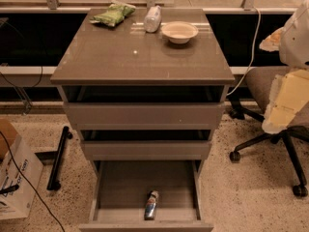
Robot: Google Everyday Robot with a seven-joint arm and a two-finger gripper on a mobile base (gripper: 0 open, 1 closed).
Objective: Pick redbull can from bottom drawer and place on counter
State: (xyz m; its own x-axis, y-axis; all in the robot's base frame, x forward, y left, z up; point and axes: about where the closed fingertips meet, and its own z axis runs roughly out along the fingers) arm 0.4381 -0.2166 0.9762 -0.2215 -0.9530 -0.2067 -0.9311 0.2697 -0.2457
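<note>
The redbull can (151, 205), blue and silver, lies on the grey floor of the open bottom drawer (120, 187), near its front wall and about centred. The counter (130, 57) is the glossy grey-brown top of the cabinet above. My gripper (283, 104), white with pale yellow parts, hangs at the right edge of the view, well above the height of the counter. It is well right of the cabinet and far from the can. It holds nothing that I can see.
On the counter's back edge lie a green snack bag (112, 14), a clear plastic bottle (152, 18) and a white bowl (179, 32). The two upper drawers stand slightly open. An office chair (263, 88) is behind my gripper; a cardboard box (14, 178) sits left.
</note>
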